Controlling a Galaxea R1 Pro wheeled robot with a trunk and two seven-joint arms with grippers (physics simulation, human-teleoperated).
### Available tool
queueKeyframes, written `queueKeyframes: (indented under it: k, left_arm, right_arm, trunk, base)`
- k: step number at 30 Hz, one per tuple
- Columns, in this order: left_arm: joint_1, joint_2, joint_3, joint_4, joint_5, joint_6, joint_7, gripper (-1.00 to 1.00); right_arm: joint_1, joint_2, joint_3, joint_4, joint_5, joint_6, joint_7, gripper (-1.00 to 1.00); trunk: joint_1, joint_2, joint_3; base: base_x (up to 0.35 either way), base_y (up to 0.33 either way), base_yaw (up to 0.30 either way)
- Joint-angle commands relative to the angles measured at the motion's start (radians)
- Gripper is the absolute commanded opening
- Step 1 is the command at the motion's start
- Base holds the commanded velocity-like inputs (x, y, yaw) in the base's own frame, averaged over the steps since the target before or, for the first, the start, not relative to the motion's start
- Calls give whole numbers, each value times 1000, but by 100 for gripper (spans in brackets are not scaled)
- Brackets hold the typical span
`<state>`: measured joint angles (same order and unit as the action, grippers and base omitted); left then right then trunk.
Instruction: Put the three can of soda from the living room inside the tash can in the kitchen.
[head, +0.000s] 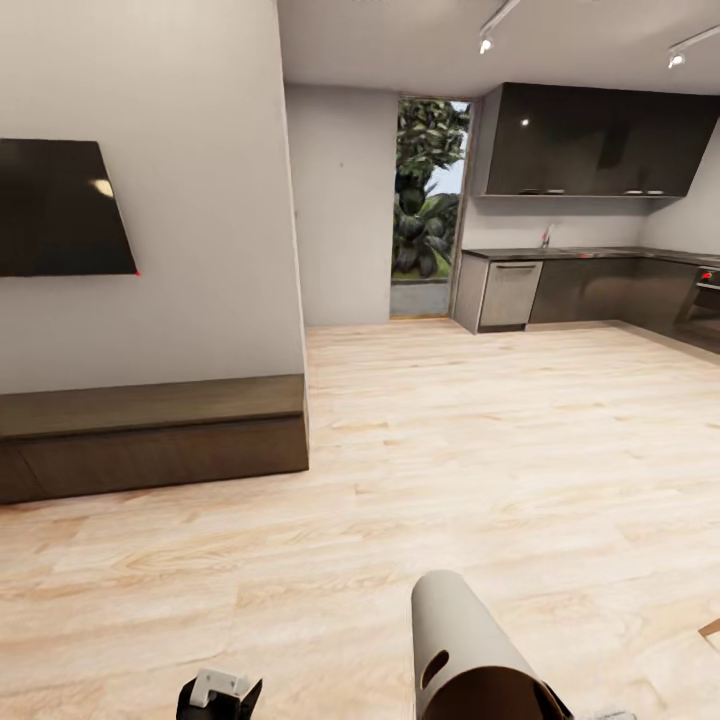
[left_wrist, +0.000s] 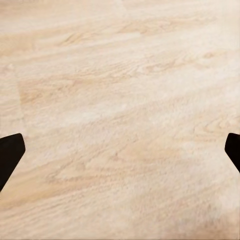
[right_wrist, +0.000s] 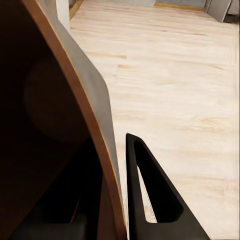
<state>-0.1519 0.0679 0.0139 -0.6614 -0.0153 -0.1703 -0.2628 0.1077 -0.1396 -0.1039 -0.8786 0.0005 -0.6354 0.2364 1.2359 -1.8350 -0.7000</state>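
Observation:
The tash can (head: 462, 640), pale grey-beige outside and coppery brown inside, is held tipped over low in front of me, its narrow base pointing away across the floor. In the right wrist view my right gripper (right_wrist: 114, 152) is shut on the tash can's rim (right_wrist: 95, 115), one finger inside and one dark finger (right_wrist: 150, 190) outside. My left gripper (head: 220, 692) hangs low at the left; its dark fingertips (left_wrist: 10, 155) stand wide apart over bare plank floor (left_wrist: 120, 100), open and holding nothing. The cans of soda are out of view.
Pale wood floor (head: 450, 440) runs ahead to the kitchen: glossy dark wall cupboards (head: 600, 140), a steel dishwasher front (head: 510, 295), a sink tap (head: 546, 236). A wall with a black TV (head: 60, 205) and a low wooden bench (head: 150, 430) juts in on the left.

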Motion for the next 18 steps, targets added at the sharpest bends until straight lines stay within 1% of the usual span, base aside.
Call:
queueKeyframes:
  k: [1, 2, 3, 4, 5, 6, 7, 8, 9, 10, 11, 13, 15, 18]
  left_arm:
    - [1, 1, 0, -2, 0, -1, -1, 100]
    - [1, 3, 1, -2, 0, -1, -1, 100]
    - [1, 15, 14, -3, 0, -1, -1, 100]
    - [1, 20, 23, -4, 0, -1, -2, 100]
    - [2, 31, 55, -3, 0, 0, -2, 100]
    - [2, 36, 77, -2, 1, 0, -4, 100]
    - [2, 48, 133, -1, 9, 0, -19, 100]
    - [4, 63, 225, 1, 21, -1, -69, 100]
    - [6, 70, 272, 3, 23, -4, -106, 100]
    - [7, 72, 289, 5, 23, -7, -119, 100]
    - [9, 77, 313, 10, 23, -19, -140, 100]
    - [11, 82, 335, 33, 24, -45, -159, 100]
    - [12, 85, 348, 54, 29, -68, -174, 100]
    - [12, 86, 356, 66, 33, -80, -180, 100]
  right_arm:
    - [0, -4, -3, -1, -6, 0, 6, -100]
    - [0, -9, -5, 2, -7, 0, 8, -100]
    - [0, -19, -21, 9, -7, -1, 10, -100]
    - [0, -24, -30, 12, -7, -2, 11, -100]
    - [0, -31, -47, 15, -7, -2, 13, -100]
    - [0, -34, -53, 16, -7, -2, 15, -100]
    - [0, -37, -64, 18, -7, -3, 24, -100]
    - [0, -42, -76, 20, -9, -3, 39, -100]
    - [0, -43, -90, 20, -20, -3, 47, -100]
    - [0, -44, -97, 20, -26, -3, 50, -100]
    - [0, -45, -109, 21, -39, -2, 61, -100]
    - [0, -45, -121, 21, -51, -1, 83, -100]
    - [0, -44, -130, 22, -59, 0, 101, -100]
    - [0, -42, -134, 20, -63, 0, 109, -100]
  trunk:
    - [0, 0, 0]
    - [0, 0, 0]
    - [0, 0, 0]
    - [0, 0, 0]
    - [0, 0, 0]
    - [0, 0, 0]
    - [0, 0, 0]
    - [0, 0, 0]
    - [0, 0, 0]
    - [0, 0, 0]
    - [0, 0, 0]
    - [0, 0, 0]
    - [0, 0, 0]
    - [0, 0, 0]
  base:
    - [-3, 3, 0]
    - [-2, 2, 0]
    - [-1, 1, 0]
    - [0, 0, 0]
    - [0, 0, 0]
    - [0, 0, 0]
    - [0, 0, 0]
    - [0, 0, 0]
    - [0, 0, 0]
    - [0, 0, 0]
    - [0, 0, 0]
    - [0, 0, 0]
    - [0, 0, 0]
    - [0, 0, 0]
